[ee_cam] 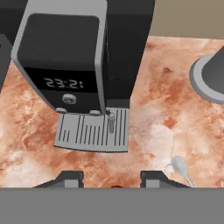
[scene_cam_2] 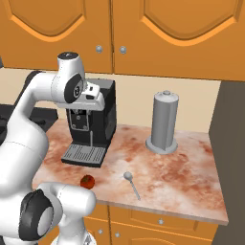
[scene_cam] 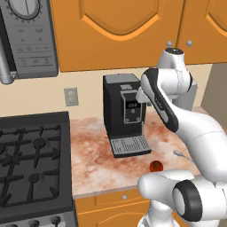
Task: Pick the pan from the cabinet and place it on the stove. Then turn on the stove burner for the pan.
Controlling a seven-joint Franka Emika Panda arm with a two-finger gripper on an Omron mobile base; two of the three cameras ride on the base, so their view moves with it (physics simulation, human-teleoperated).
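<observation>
Parted, empty jaws of the gripper (ee_cam: 112,177) hang over the worktop (scene_cam_2: 191,165) before the coffee machine (scene_cam: 124,113). Behind shut doors of the cabinet (scene_cam_2: 143,33) the pan presumably waits; the stove (scene_cam: 31,164) flanks the worktop's left edge, a tomato (scene_cam_2: 87,181) near its front.

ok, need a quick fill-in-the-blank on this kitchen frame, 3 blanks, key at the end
The doors of the cabinet are ____.
The clock on the coffee machine reads ____.
The spoon lies on the counter between the grey canister and the small red ____.

Missing words: closed; 23:21; tomato
</observation>
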